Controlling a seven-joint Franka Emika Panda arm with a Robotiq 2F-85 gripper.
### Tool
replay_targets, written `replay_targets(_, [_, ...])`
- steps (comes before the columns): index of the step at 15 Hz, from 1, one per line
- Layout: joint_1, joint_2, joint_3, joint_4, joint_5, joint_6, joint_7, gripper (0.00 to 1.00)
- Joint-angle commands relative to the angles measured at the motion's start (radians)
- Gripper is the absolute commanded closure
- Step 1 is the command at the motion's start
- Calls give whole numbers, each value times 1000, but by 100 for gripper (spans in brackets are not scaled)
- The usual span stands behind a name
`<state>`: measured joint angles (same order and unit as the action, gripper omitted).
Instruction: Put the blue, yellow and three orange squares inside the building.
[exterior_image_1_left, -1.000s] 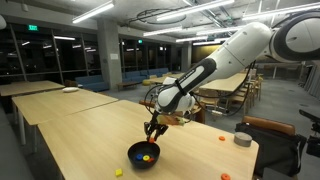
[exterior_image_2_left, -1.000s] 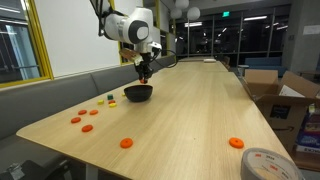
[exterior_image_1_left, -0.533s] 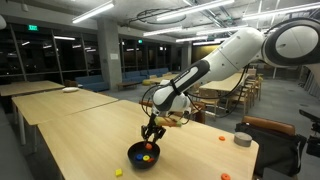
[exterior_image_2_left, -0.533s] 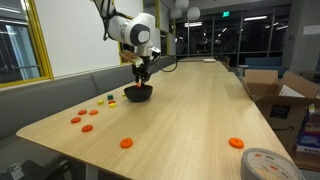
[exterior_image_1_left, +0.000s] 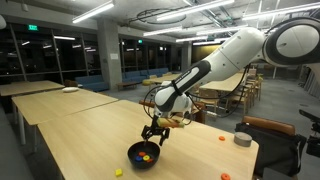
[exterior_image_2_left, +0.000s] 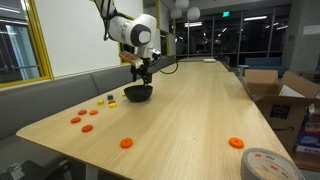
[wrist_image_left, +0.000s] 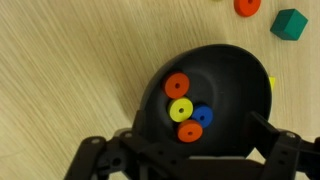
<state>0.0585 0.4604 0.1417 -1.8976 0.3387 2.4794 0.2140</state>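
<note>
The black bowl (wrist_image_left: 228, 82) sits upright — round, mouth facing up.

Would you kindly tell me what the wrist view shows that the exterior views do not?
Only the wrist view: the pieces inside the black bowl seen close up, one blue piece, one yellow piece, two orange discs. Only an exterior view: the arm, orange pieces scattered over the table, a tape roll near its edge. Both: the open claw hanging over the bowl.
</note>
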Motion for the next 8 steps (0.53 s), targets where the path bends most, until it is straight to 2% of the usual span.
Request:
replay_targets(1, [25, -138, -52, -159, -40, 54, 44, 0])
replay_targets(8, [-16, -363, -179, -480, -109, 255, 136, 0])
